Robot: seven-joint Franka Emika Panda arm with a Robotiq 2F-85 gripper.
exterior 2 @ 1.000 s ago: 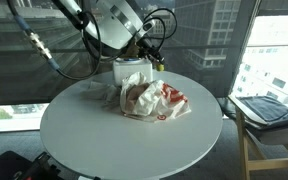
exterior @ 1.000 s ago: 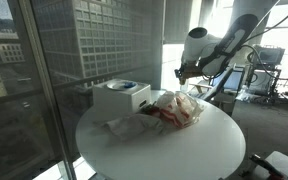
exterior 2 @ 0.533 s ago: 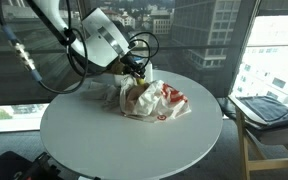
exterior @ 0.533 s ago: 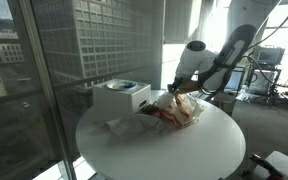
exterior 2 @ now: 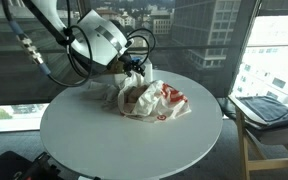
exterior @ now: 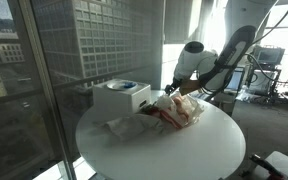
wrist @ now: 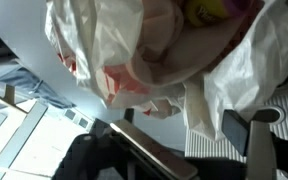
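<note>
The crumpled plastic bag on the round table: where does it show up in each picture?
In an exterior view: crumpled plastic bag at centre, right of the white box.
In an exterior view: centre, towards the table's far side.
Wrist view: fills the upper half.
Shared landmark: the round white table it lies on.

Round white desk [exterior 2: 104, 135], seen in both exterior views [exterior: 189, 150]. Lying directly on it: one crumpled plastic bag [exterior 2: 156, 100] with red print, near centre; one white box [exterior: 119, 97] just beside it, at the window-side edge.
</note>
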